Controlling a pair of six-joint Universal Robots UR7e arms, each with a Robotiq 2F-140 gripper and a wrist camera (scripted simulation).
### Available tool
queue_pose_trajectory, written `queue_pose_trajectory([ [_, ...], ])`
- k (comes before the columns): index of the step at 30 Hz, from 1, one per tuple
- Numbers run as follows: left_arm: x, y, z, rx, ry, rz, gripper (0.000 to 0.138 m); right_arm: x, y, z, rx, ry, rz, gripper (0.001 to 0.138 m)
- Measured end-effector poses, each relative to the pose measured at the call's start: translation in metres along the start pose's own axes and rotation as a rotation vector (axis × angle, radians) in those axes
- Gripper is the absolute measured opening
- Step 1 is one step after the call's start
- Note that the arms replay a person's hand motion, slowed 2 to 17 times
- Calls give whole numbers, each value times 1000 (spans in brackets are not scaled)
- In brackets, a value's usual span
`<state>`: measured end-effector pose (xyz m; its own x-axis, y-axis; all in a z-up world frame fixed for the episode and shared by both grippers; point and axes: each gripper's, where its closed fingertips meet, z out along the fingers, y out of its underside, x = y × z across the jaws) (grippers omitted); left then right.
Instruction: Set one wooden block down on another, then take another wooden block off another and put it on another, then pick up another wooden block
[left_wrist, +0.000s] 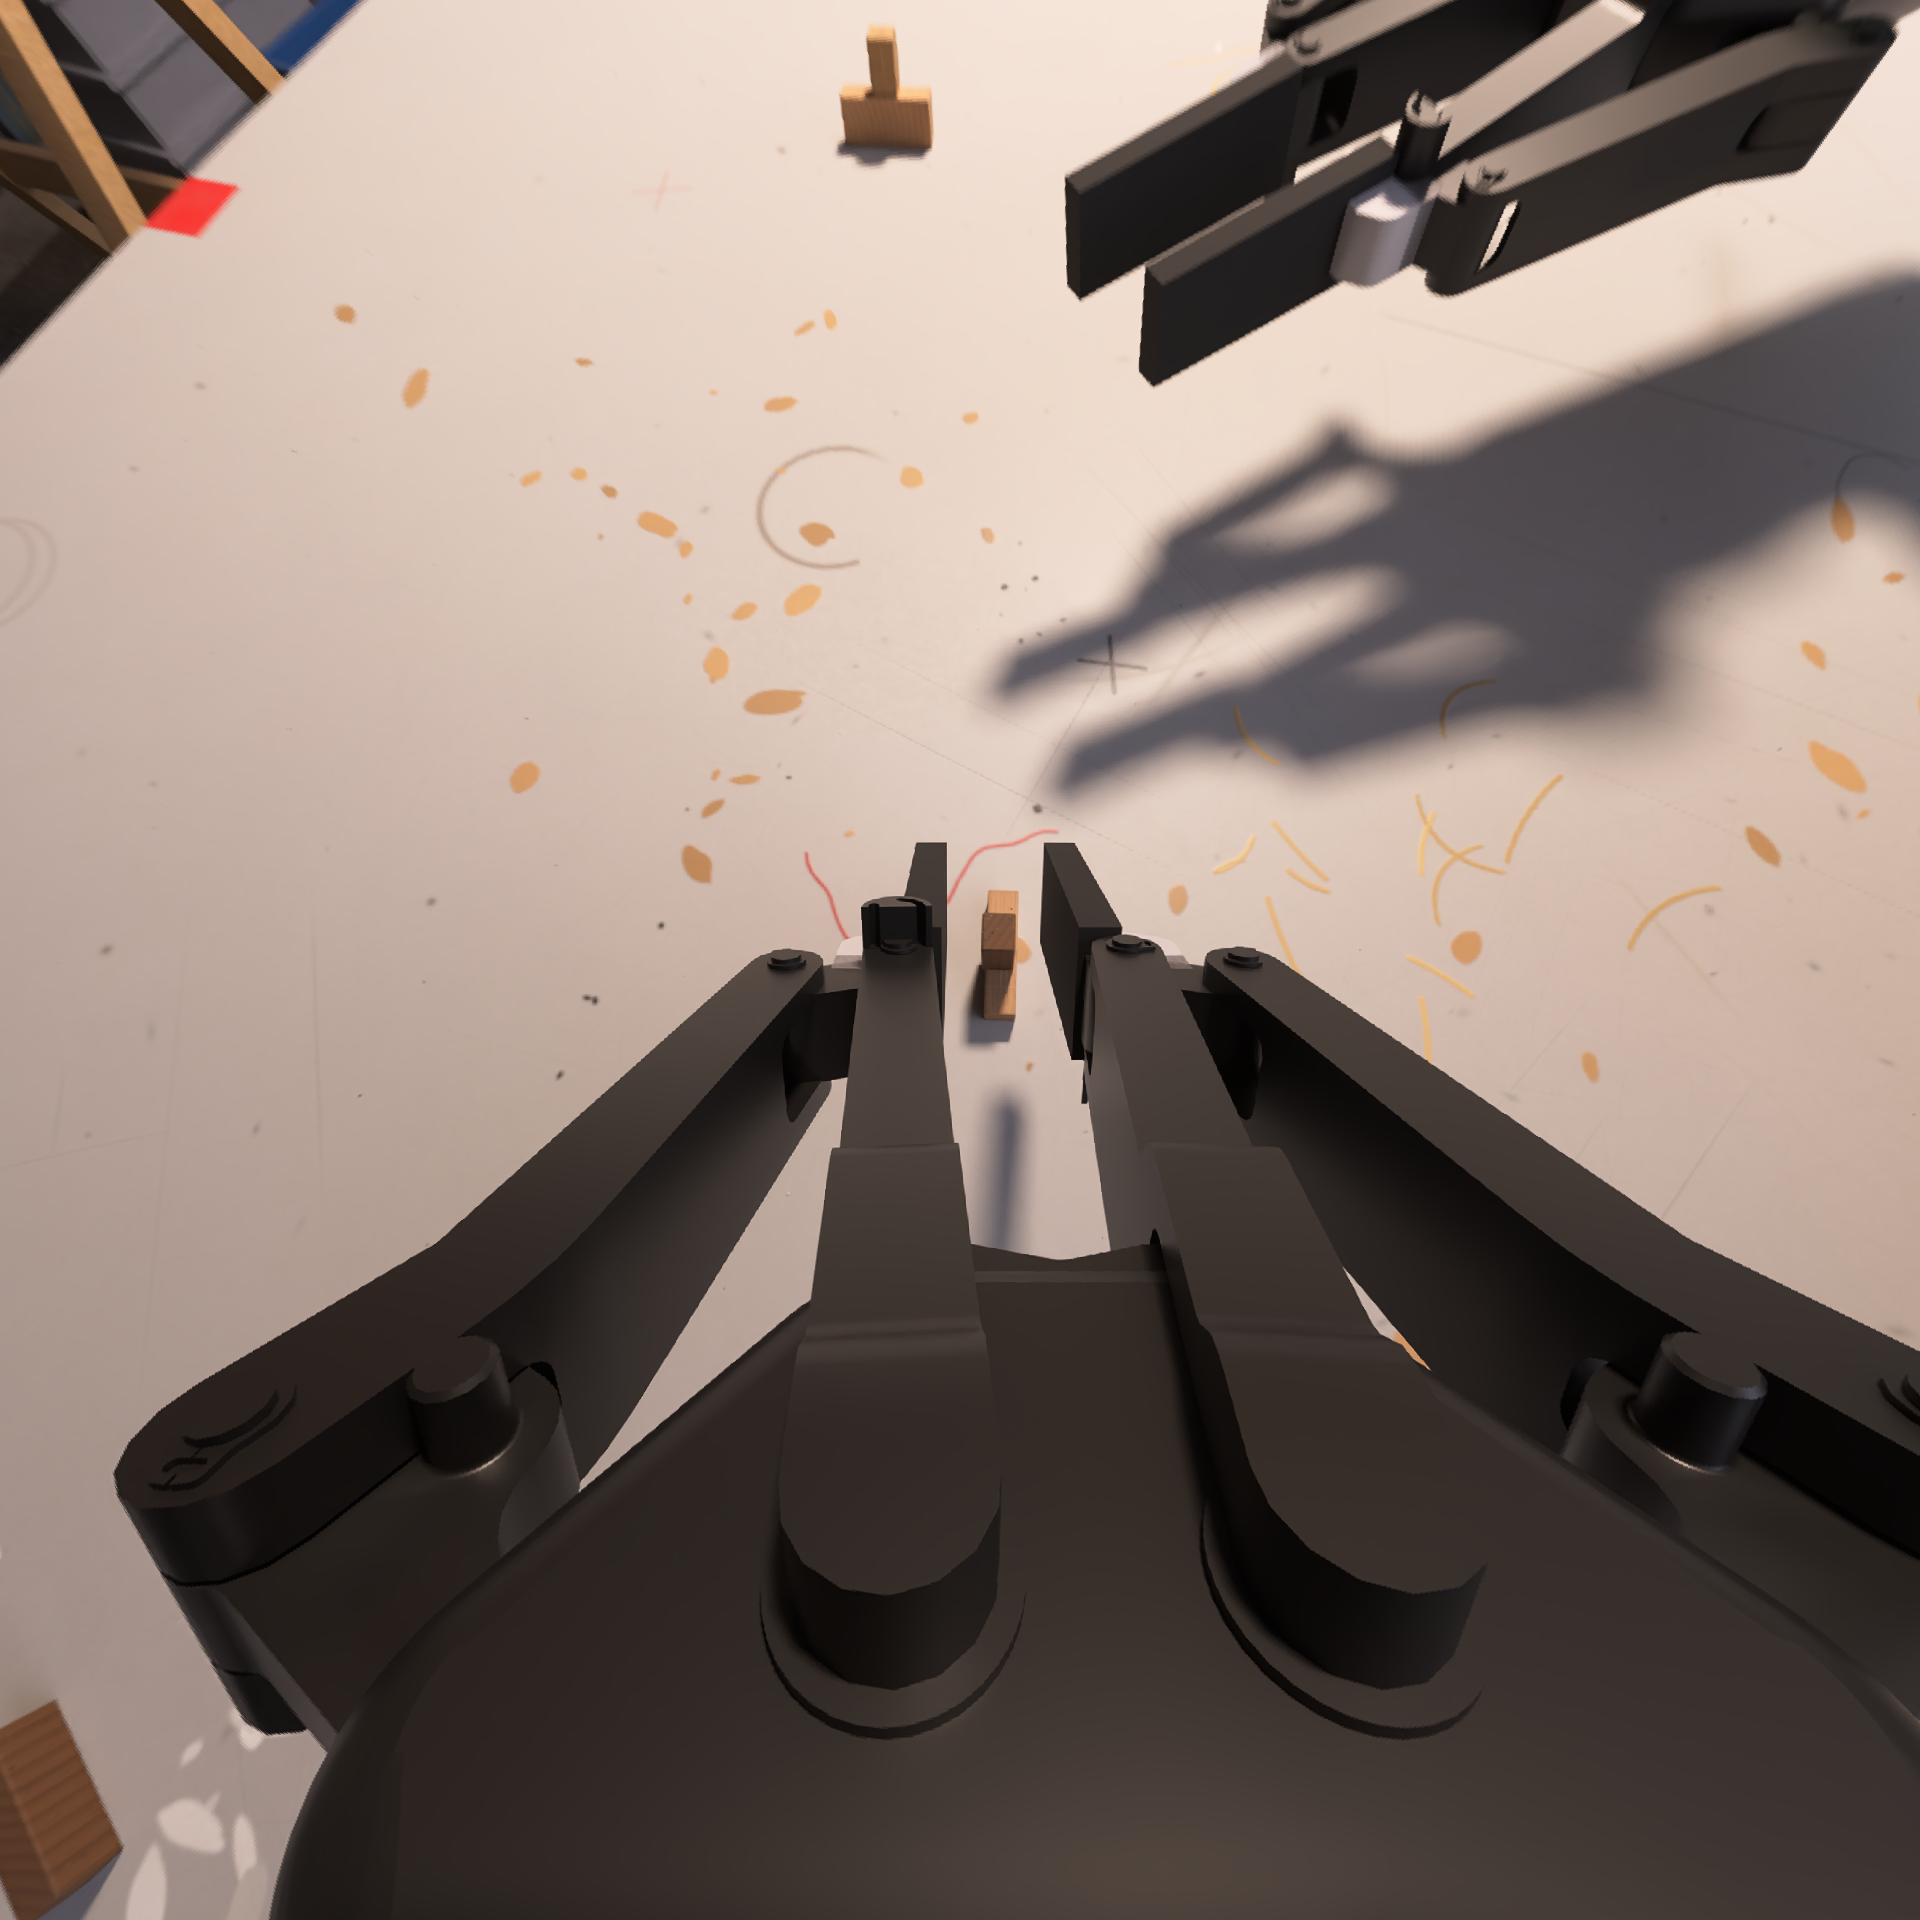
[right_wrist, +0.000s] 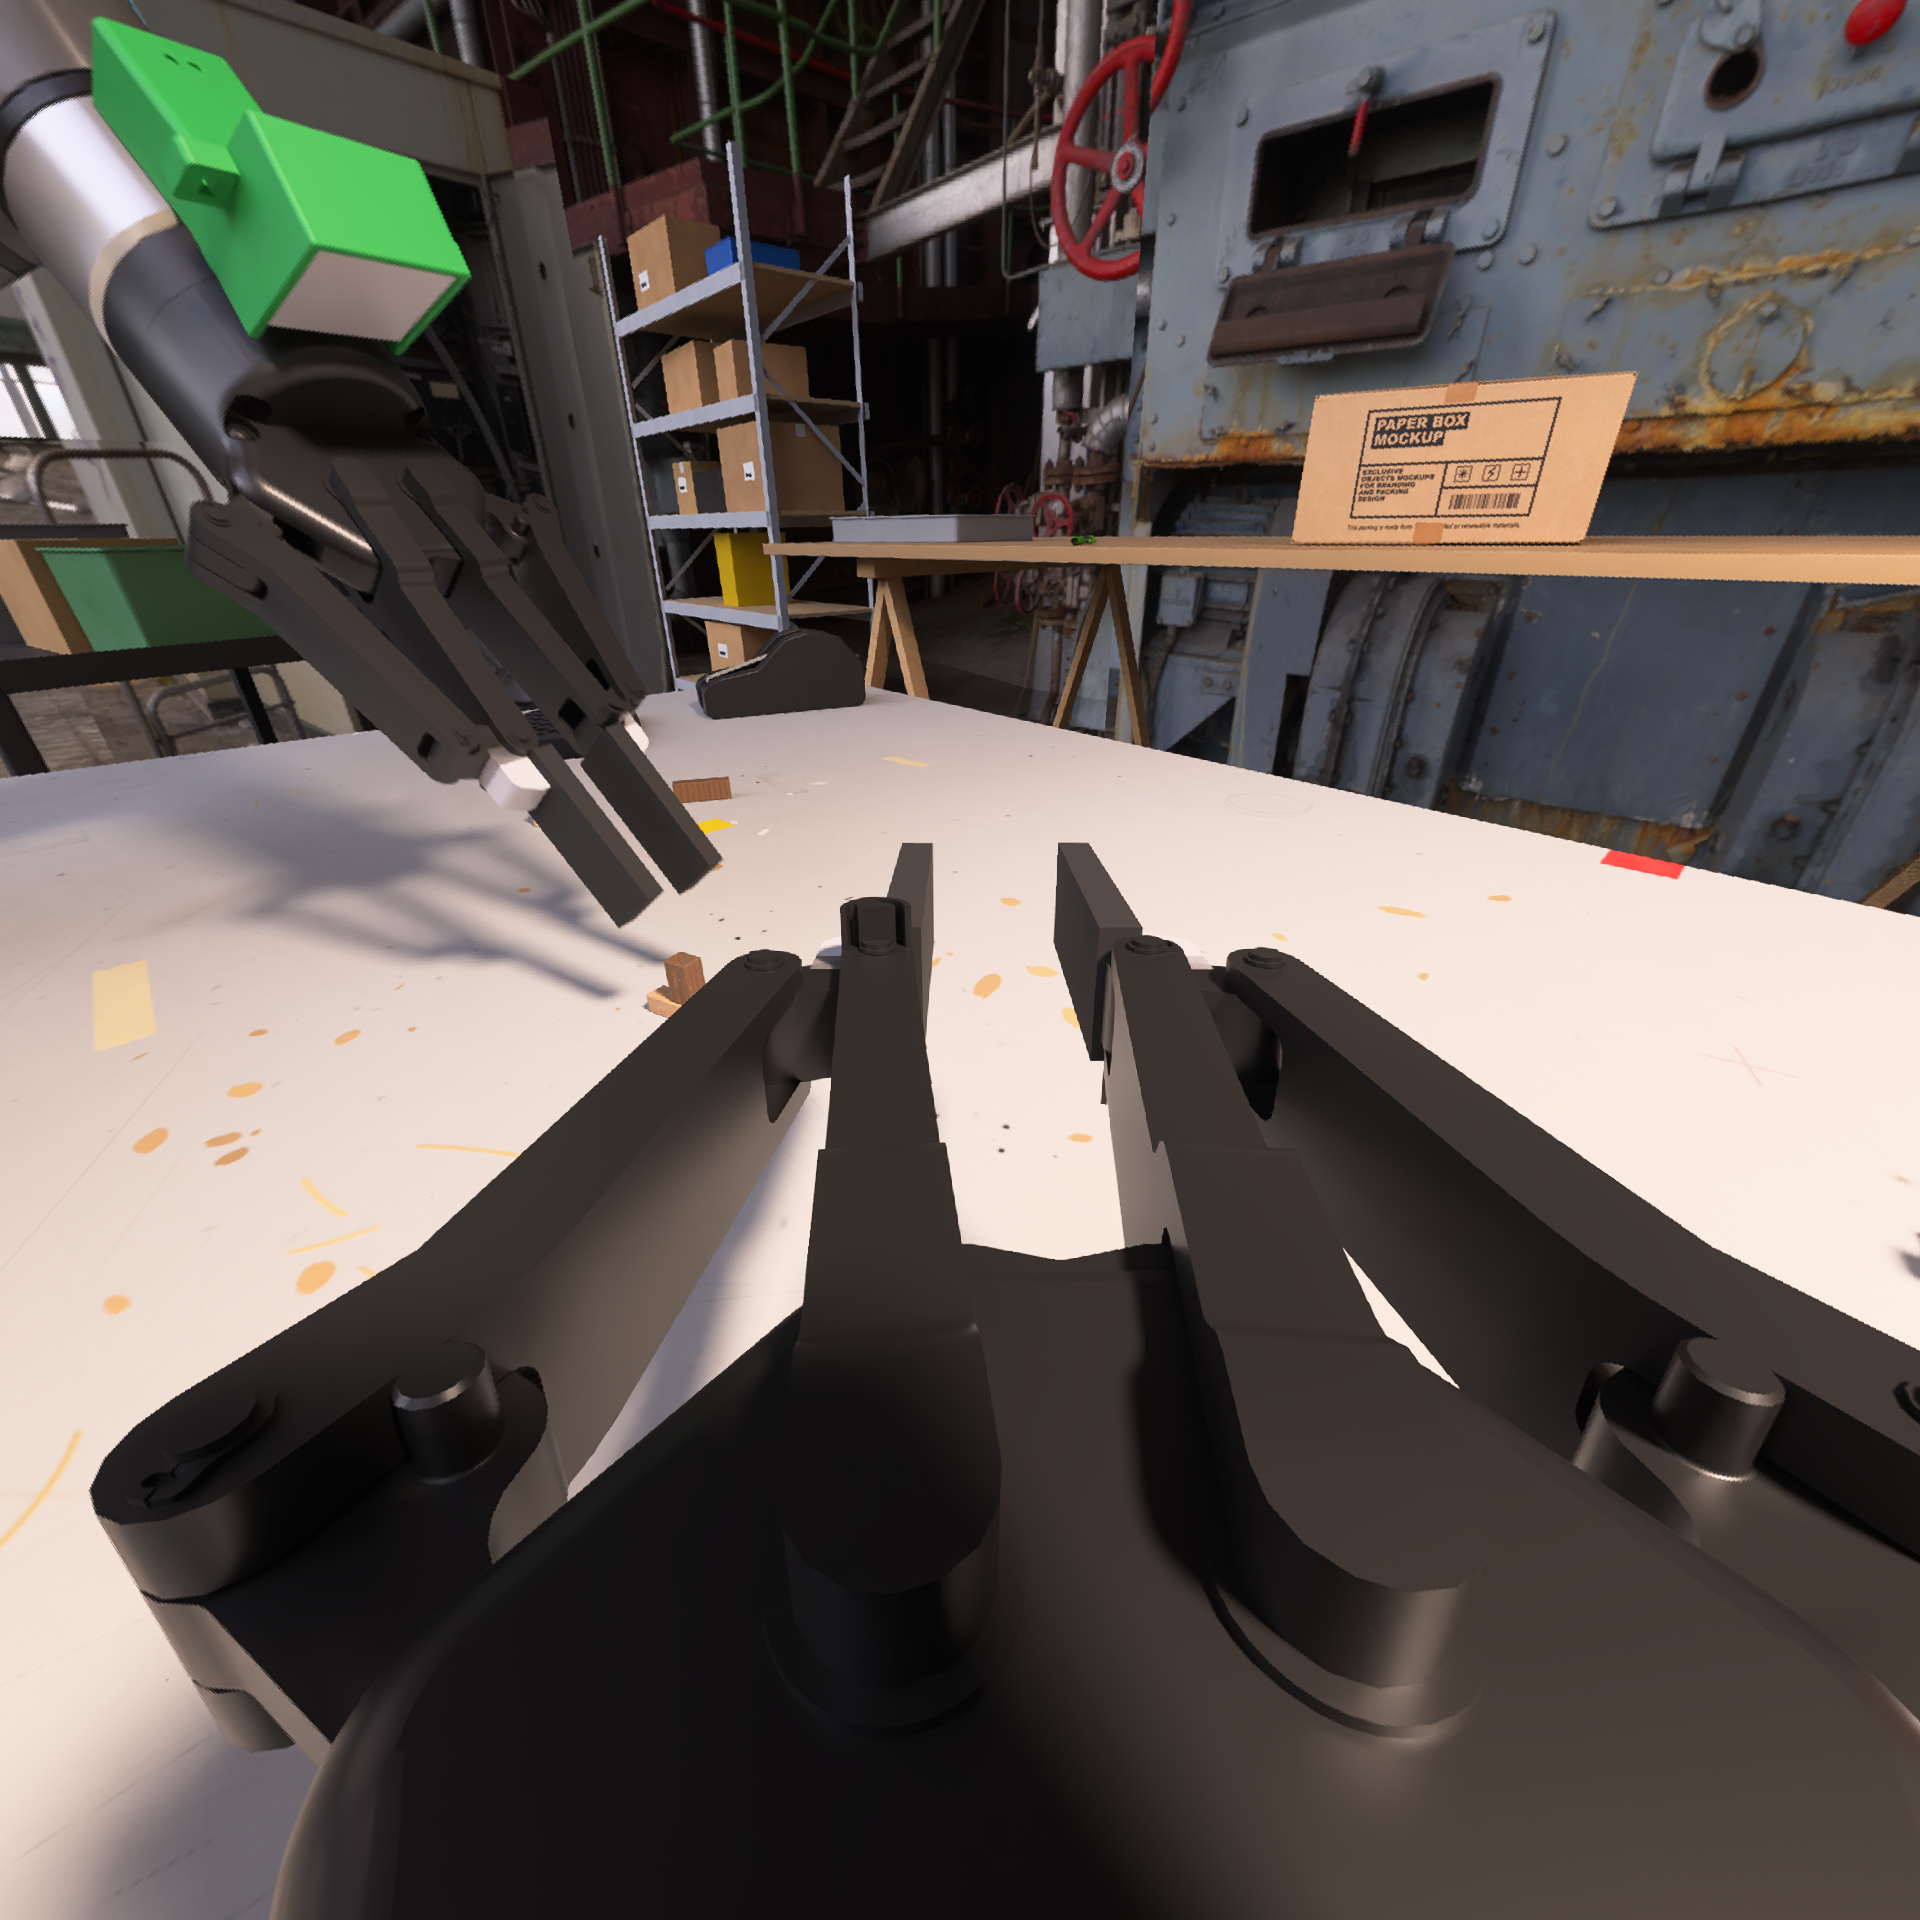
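A small two-block stack stands on the white table (left_wrist: 312, 727): a little wooden block (left_wrist: 1001, 920) on a flat one (left_wrist: 997, 992). My left gripper (left_wrist: 995, 873) is open and empty, hovering above this stack, which shows in the gap between the fingers. In the right wrist view the same stack (right_wrist: 681, 982) sits just below the left gripper (right_wrist: 649, 873). A second stack (left_wrist: 883, 99), an upright thin block on a wider block, stands far off. My right gripper (right_wrist: 995, 868) is open and empty above the table; it also shows in the left wrist view (left_wrist: 1127, 301).
A dark wooden block (left_wrist: 47, 1808) lies at the lower left; in the right wrist view it lies far off behind the left gripper. A black device (right_wrist: 779, 675) sits at the table's far edge. Red tape (left_wrist: 192, 205) and yellow tape (right_wrist: 123, 1003) mark the table. Orange flecks dot it.
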<state>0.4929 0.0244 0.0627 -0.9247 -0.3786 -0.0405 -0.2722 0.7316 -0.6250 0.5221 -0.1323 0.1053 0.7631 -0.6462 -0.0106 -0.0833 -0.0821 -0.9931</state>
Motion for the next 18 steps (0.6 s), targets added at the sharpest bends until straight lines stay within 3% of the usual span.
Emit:
queue_pose_trajectory([
  [11, -27, -3, -66, 114, -107, -49, 28, 0, 0, 0, -2, -1, -1, 32],
  [18, -52, 14, -110, 101, -194, -90, 31, -1, 1, 0, -4, -2, -6, 32],
])
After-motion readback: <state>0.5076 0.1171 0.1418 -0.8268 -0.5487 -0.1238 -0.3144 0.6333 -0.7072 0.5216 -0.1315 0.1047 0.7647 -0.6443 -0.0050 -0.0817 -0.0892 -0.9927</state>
